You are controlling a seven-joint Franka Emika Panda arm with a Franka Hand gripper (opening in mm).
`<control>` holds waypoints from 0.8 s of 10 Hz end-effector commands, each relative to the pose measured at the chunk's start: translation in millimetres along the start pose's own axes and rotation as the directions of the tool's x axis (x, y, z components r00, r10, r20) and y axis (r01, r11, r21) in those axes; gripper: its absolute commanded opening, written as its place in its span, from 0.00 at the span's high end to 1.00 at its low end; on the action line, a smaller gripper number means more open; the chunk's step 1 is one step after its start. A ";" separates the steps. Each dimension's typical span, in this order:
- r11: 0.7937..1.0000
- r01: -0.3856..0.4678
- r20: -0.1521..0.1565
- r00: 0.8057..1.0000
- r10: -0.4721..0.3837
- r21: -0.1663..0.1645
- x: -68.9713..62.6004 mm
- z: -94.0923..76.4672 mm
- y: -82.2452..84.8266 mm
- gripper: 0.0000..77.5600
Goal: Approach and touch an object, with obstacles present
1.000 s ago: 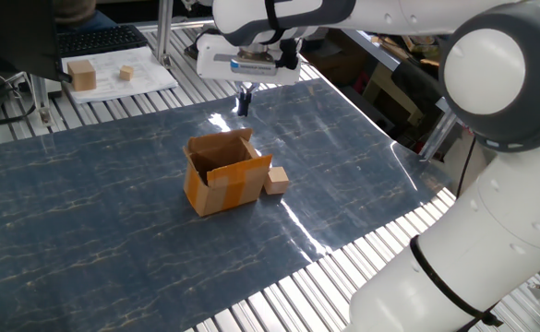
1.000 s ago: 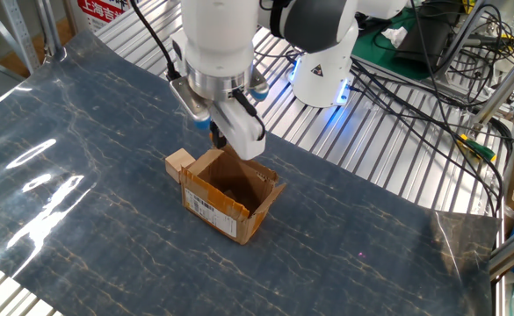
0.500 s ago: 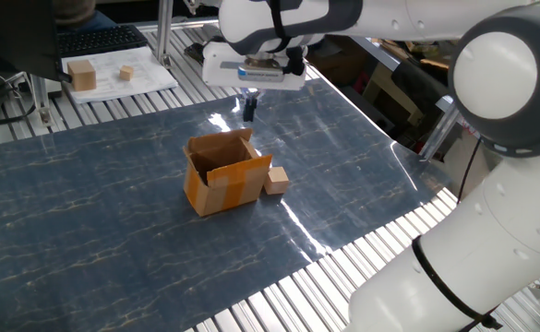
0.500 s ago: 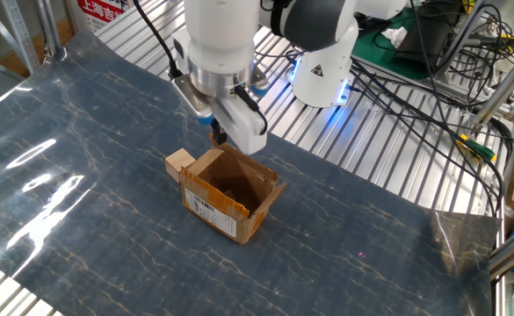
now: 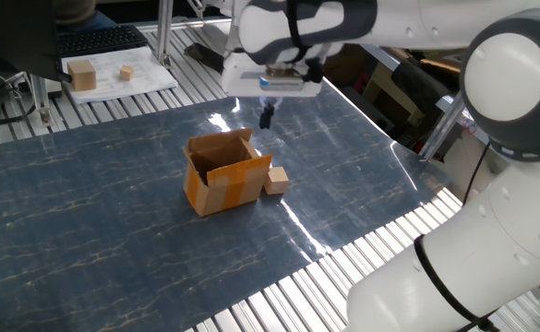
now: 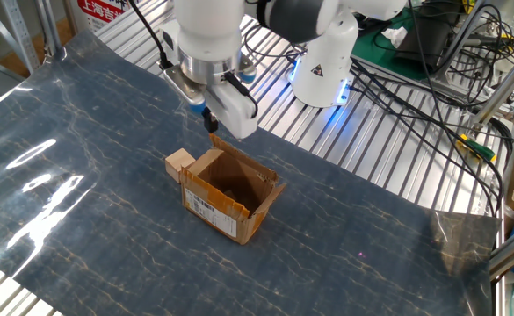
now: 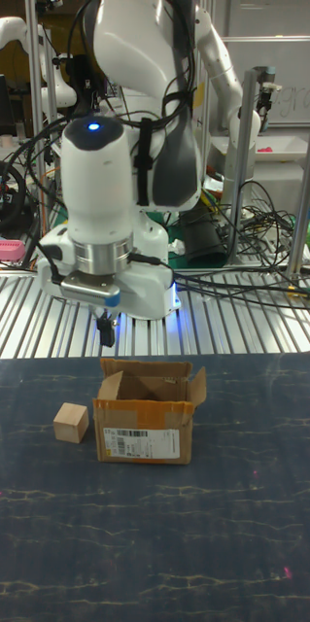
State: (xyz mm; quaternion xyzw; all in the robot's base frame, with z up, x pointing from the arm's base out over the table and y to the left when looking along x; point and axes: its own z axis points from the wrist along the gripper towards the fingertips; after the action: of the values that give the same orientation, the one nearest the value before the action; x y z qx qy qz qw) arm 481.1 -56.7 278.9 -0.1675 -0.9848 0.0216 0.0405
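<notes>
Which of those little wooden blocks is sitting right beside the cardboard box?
The small pale tan wooden cube on the blue mat; the other blocks rest far off on white paper.

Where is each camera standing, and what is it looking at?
One fixed view: beside the robot's white arm, looking across at the cardboard box and wooden cube.
The other fixed view: high at a table corner, facing the base; claw above the box.
Tall fixed view: low in front, facing the robot.
All share box, cube, claw.

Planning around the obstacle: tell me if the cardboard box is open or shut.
Open: the cardboard box has its top flaps standing up, and its inside shows from above.
</notes>
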 end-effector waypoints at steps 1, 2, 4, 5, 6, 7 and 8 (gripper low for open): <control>0.998 0.067 0.010 0.998 -0.067 -0.002 5.5 22.7 -27.4 1.00; 0.997 0.072 0.011 0.997 -0.072 -0.003 5.4 24.5 -29.8 1.00; 0.997 0.080 0.013 0.997 -0.080 -0.005 5.9 33.0 -40.4 1.00; 0.999 0.042 0.015 0.999 -0.042 -0.001 7.3 38.9 -46.1 1.00; 0.999 0.034 0.015 0.999 -0.034 -0.002 7.4 39.7 -46.9 1.00; 1.000 0.010 0.019 1.000 -0.010 0.002 8.0 45.6 -53.3 1.00; 1.000 -0.022 0.021 1.000 0.022 0.001 7.3 46.2 -53.4 1.00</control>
State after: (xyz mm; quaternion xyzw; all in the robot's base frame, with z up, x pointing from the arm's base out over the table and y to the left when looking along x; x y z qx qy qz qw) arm 453.6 -103.8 238.0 -0.1614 -0.9861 0.0218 0.0335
